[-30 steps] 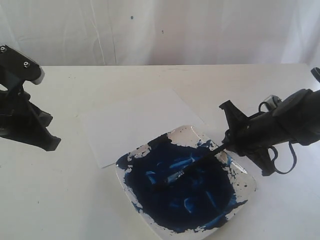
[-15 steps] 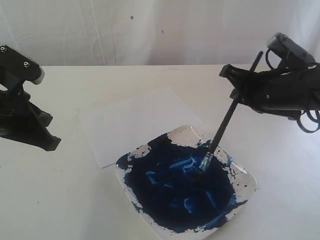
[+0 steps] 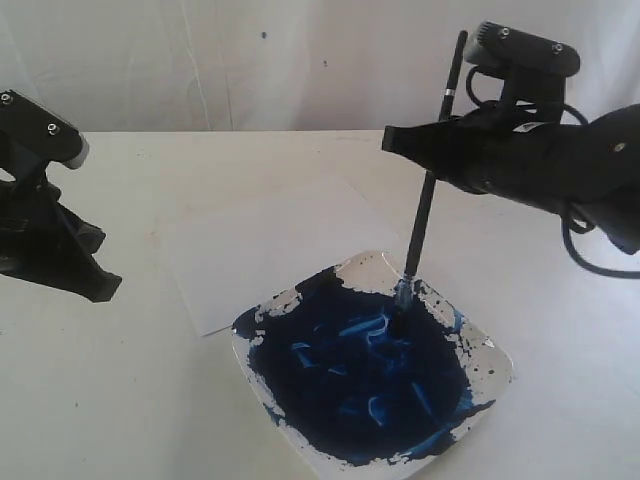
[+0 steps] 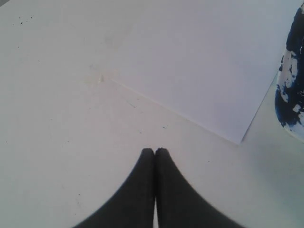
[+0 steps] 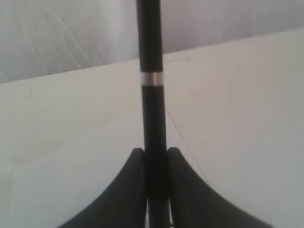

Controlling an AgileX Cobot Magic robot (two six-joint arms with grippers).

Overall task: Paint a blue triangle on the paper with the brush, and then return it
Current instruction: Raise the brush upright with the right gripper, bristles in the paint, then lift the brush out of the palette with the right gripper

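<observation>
My right gripper (image 3: 432, 150) is shut on the brush (image 3: 421, 225), whose black handle stands nearly upright over the plate. Its blue-stained tip (image 3: 401, 305) is down at the far edge of the paint pool. In the right wrist view the handle (image 5: 152, 99) runs up between the two fingers of that gripper (image 5: 155, 151). The white paper (image 3: 270, 240) lies flat behind the plate and looks bare; no blue triangle shows on it. The same sheet (image 4: 204, 61) shows in the upper right of the left wrist view. My left gripper (image 4: 154, 151) is shut on nothing, above bare table left of the paper.
A square white plate (image 3: 495, 365) smeared with dark blue paint sits in front of the paper; its edge (image 4: 292, 90) also appears in the left wrist view. A white curtain (image 3: 300, 60) hangs behind the table. The left arm (image 3: 45, 220) stays at the left edge.
The right arm has risen and swung left, tipping the brush from nearly flat across the paint to almost upright. The left arm has not moved.
</observation>
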